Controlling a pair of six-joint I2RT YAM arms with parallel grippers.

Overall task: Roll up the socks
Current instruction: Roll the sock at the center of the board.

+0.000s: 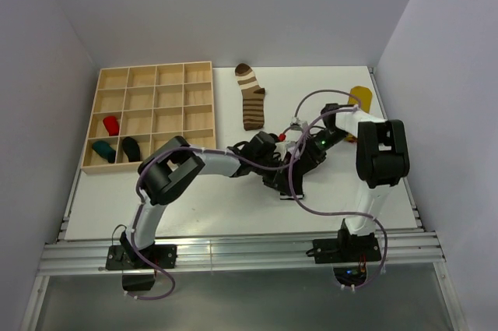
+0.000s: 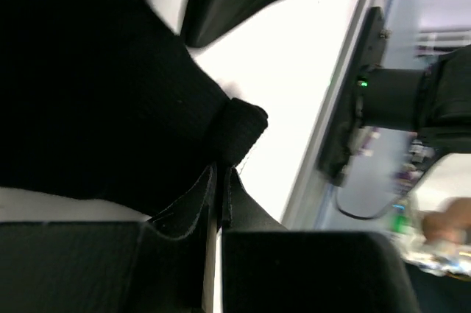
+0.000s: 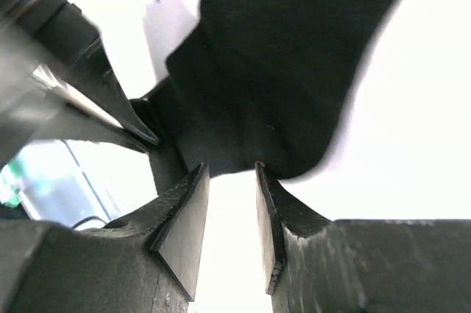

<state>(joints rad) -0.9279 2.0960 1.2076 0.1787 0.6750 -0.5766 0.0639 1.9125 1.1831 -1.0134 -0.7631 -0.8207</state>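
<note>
A black sock [image 1: 285, 181] lies mid-table under both grippers. In the left wrist view it [image 2: 88, 92] fills the upper left, with a folded edge by the fingertips. My left gripper [image 2: 221, 171] is shut on that edge; from above it [image 1: 274, 161] sits at the sock's left. My right gripper [image 3: 229, 169] stands open with nothing between its fingers, its tips at the rim of the black sock [image 3: 280, 70]; from above it [image 1: 302, 166] is on the sock's right. A brown-and-cream striped sock [image 1: 250, 97] lies flat behind. A yellow sock [image 1: 361, 97] shows partly behind the right arm.
A wooden compartment tray [image 1: 167, 97] sits at the back left, holding a red roll [image 1: 111, 125], a teal roll [image 1: 103, 151] and a black roll [image 1: 131, 148]. Grey walls close in the table on three sides. Purple cables [image 1: 327, 210] loop over the near right.
</note>
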